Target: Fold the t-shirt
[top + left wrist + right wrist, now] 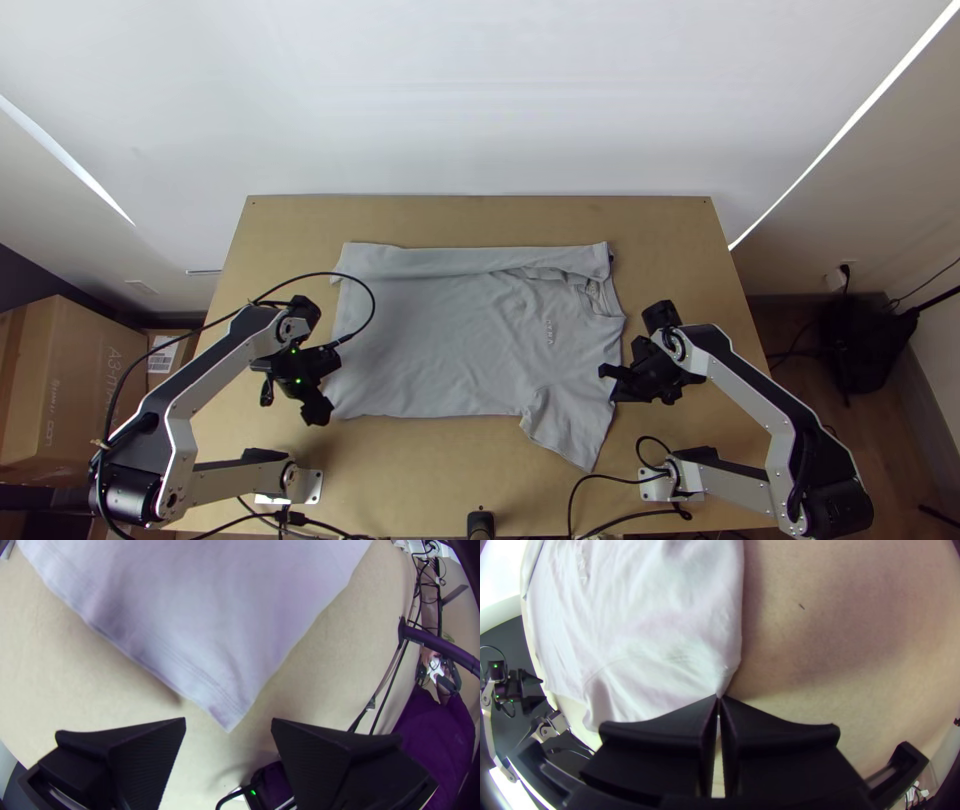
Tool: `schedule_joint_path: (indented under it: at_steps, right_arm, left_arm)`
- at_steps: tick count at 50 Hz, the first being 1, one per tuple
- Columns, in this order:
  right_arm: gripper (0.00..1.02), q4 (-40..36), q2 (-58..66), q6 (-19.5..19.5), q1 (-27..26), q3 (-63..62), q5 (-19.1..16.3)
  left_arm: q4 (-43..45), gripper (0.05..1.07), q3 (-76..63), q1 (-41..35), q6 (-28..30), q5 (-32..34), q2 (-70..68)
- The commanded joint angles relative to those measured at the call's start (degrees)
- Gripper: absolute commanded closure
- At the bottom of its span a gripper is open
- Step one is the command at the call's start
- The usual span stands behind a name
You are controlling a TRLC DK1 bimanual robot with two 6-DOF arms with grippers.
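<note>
Lying spread across the middle of the worktop [420,455], the t-shirt [450,340] has its near-left corner just beyond the open left gripper [324,384] and its right-hand edge beside the closed right gripper [608,383].

T-shirt [440,340]: pale grey, small light print [549,332] on the chest
Spread: mostly flat, midway along the counter [430,465]
Fold: long strip [450,262] turned inward along the side facing the counter's far edge
Collar [594,294]: towards the right edge, rumpled
Hem [345,375]: towards the left edge
Near sleeve [570,430]: angled out towards the near edge, creased
Held: nothing; shirt's edge by that sleeve is beside the right gripper's [607,384] closed jaws
</note>
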Motion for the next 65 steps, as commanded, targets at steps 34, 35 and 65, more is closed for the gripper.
schedule_joint_path:
  at_steps: [34,35,65]
  right_arm:
    - [1.00,-2.93,-2.34,-7.30,-12.53,2.82,0.89]
    - [1.00,-3.02,-2.25,-7.57,-12.88,3.09,0.89]
    - [1.00,-18.40,6.01,-8.09,-12.44,22.51,-11.06]
  left_arm:
    - [3.00,1.04,3.92,10.92,5.26,3.96,0.46]
    - [3.00,1.04,3.92,11.19,5.52,3.96,0.37]
    - [0.98,1.04,20.18,11.63,0.69,12.58,0.90]
